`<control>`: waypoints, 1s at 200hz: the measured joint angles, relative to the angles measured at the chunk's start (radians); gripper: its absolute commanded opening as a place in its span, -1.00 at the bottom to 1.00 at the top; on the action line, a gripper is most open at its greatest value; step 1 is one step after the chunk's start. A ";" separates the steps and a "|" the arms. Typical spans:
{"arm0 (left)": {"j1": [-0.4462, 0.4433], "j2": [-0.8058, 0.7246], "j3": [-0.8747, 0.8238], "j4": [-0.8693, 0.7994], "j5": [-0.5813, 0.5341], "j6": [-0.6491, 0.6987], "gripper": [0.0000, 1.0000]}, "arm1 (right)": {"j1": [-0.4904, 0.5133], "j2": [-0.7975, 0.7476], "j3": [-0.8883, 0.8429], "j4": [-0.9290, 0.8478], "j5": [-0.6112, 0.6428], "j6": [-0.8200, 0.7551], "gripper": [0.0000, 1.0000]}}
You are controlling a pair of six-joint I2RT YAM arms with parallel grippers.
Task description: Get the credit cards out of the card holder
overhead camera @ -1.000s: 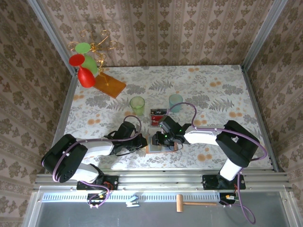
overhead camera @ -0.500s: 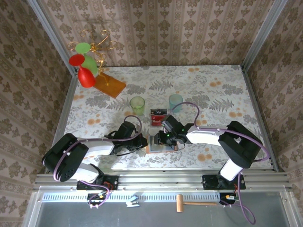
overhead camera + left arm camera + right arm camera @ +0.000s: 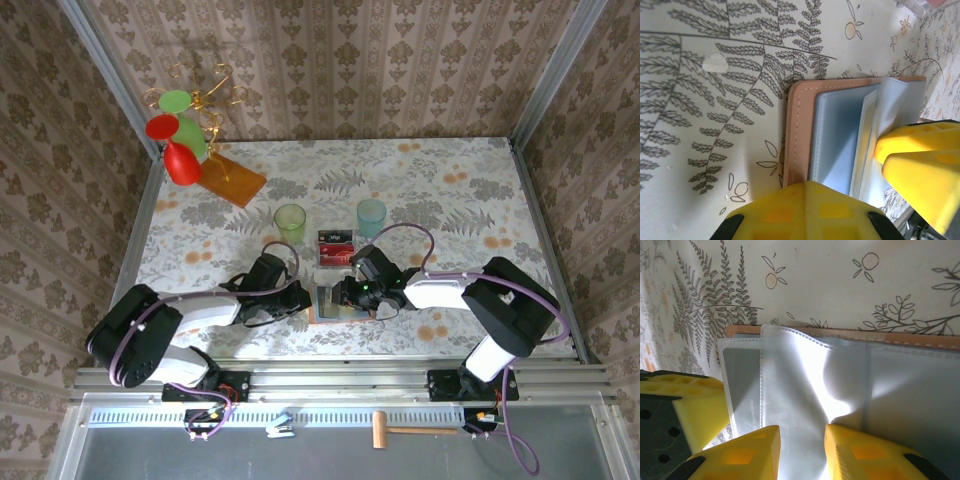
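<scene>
The card holder [image 3: 330, 305] lies open on the table between my two arms, tan border [image 3: 795, 125] around grey-blue panels, with clear sleeves [image 3: 805, 375] fanned out. No card sits inside the leftmost sleeve. My left gripper [image 3: 807, 189] is shut, its tips pressing on the holder's edge. My right gripper [image 3: 801, 442] stands partly open over the sleeves, both fingertips on one lifted sleeve; whether it pinches the sleeve I cannot tell. Its yellow fingers [image 3: 920, 160] show beside the raised sleeve. Red and dark credit cards [image 3: 336, 247] lie on the table just behind the holder.
A green cup [image 3: 290, 222] and a blue cup [image 3: 371, 215] stand behind the cards. An orange-brown board [image 3: 231, 180] lies at the back left beside a wire stand with red and green glasses [image 3: 178, 140]. Patterned walls enclose the table.
My right gripper has shifted a little to the right over the holder, and more of the sleeves now shows. The left gripper has stayed pressed on the holder.
</scene>
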 measured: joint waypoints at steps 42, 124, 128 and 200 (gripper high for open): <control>-0.001 -0.067 0.076 -0.057 -0.004 0.009 -0.64 | -0.018 -0.003 -0.043 0.083 -0.037 0.020 -0.40; -0.034 0.058 0.115 0.019 0.018 -0.022 -0.44 | -0.043 -0.004 -0.097 0.195 -0.086 0.048 -0.40; -0.034 0.068 0.114 0.029 0.020 -0.027 -0.44 | -0.045 -0.003 -0.098 0.198 -0.087 0.049 -0.40; -0.035 0.162 0.082 0.183 0.037 -0.098 -0.43 | -0.057 0.001 -0.125 0.257 -0.114 0.060 -0.40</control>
